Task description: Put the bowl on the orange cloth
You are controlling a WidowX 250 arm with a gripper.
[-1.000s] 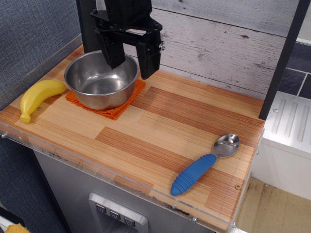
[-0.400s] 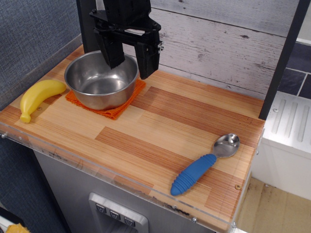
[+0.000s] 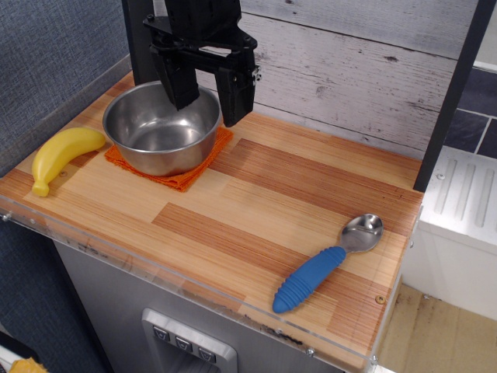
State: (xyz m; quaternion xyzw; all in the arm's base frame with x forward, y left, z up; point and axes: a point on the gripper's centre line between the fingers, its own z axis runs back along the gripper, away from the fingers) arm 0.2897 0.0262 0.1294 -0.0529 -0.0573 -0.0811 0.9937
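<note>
Since a second ago the black claw (image 3: 208,102) has stayed still above the back rim of the bowl; nothing else on the counter has shifted. Its two fingers hang straight down from the dark arm at the rear, spread apart and gripping nothing, one tip over the bowl's far inner edge, the other just outside the rim on the side toward the wall.

Directly below and in front of the claw sits the one round, shiny stainless-steel bowl (image 3: 161,129), upright with its mouth facing up; being round, it has no long axis. It rests on the single square orange fabric cloth (image 3: 186,175), whose corners stick out from under it toward the front and toward the wall side.

Beyond the bowl from the claw, near the counter's left edge, lies one yellow banana (image 3: 62,155), its length running from front-left to back-right. Well away from the claw, at the front right of the striped wooden counter (image 3: 256,210), lies one metal spoon with a ribbed blue handle (image 3: 326,264), scoop pointing toward the back right.
</note>
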